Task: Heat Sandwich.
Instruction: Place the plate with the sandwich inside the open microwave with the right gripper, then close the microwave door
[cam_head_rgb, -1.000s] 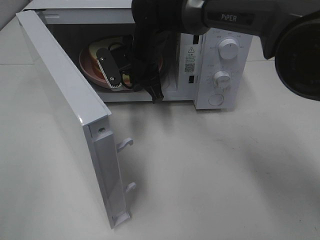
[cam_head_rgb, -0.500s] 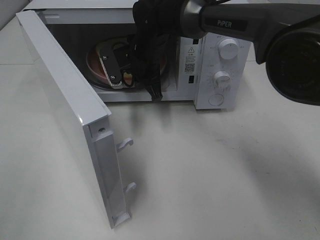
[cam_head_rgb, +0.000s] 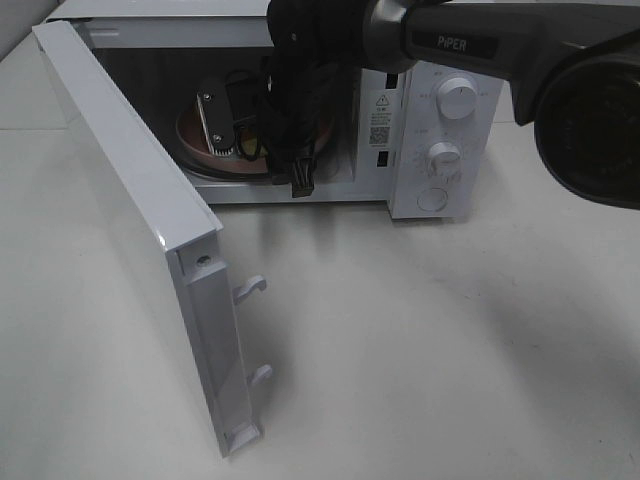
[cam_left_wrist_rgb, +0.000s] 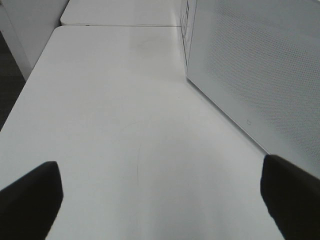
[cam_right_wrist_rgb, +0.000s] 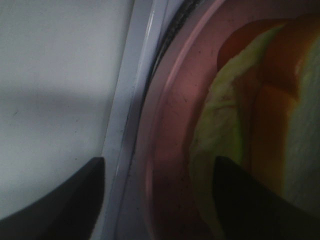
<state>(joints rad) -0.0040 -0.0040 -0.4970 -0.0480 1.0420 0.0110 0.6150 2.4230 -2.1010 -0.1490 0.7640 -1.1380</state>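
Right wrist view puts the right hand (cam_right_wrist_rgb: 159, 170) closest to us. Its dark fingers (cam_right_wrist_rgb: 65, 200) are drawn part-way together with the rim of the round pink plate (cam_right_wrist_rgb: 167, 125) between them, with gaps, which we read as no grip on that rim. The sandwich (cam_right_wrist_rgb: 220, 140) lies flat on the plate just inside the rim, white bread with a yellowish-green filling showing at its edge. That layered edge faces the rim and runs alongside it. Only part of the stack shows, so we cannot give a long axis, and we would expect none from square slices. In the exterior high view the arm reaches into the open cavity of the white microwave oven (cam_head_rgb: 440, 130). Plate and sandwich sit in the middle to right part of the cavity, largely hidden by the arm. The white oven door (cam_head_rgb: 130, 190) stands swung wide over the pale bench (cam_head_rgb: 420, 340). We judge the loading step nearly done. Next the arm should back straight out clear of the frame, the door should be shut and a round white knob (cam_head_rgb: 457, 98) turned. The left hand (cam_left_wrist_rgb: 160, 195) hangs wide open and empty above the bench beside a white dotted panel (cam_left_wrist_rgb: 250, 65).
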